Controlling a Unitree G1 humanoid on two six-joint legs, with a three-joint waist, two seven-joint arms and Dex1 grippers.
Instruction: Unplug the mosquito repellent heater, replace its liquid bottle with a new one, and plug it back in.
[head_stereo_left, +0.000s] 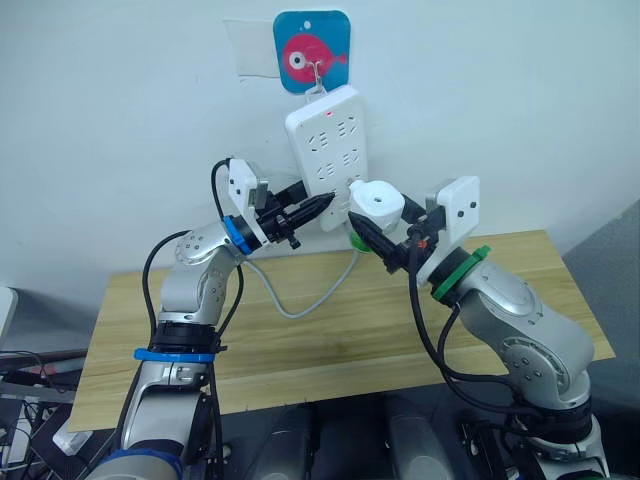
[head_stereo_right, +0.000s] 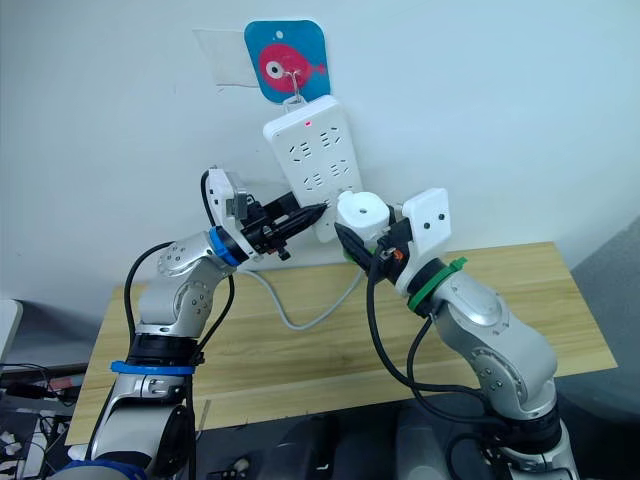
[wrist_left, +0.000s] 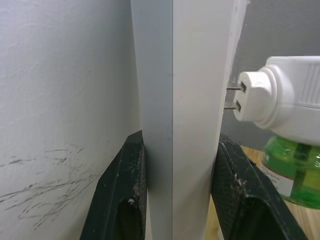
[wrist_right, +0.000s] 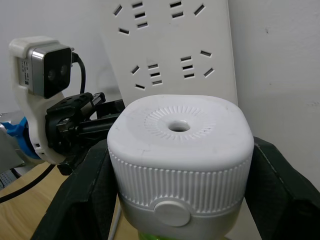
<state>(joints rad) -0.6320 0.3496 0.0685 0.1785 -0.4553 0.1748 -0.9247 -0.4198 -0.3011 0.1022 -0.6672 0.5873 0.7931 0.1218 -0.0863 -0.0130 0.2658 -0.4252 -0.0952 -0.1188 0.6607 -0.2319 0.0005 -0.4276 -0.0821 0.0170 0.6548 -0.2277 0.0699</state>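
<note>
Over the pale wooden table (head_stereo_left: 330, 330), the right gripper (head_stereo_left: 372, 232) pinches the small white rounded plastic heater (head_stereo_left: 376, 201) with its green liquid bottle (wrist_left: 290, 167). Prongs sit just short of the sockets, judged ready for plugging. Behind, the left gripper (head_stereo_left: 318, 206) clamps the long white power strip (head_stereo_left: 330, 140), steadying it against the wall (head_stereo_left: 520, 100).
</note>
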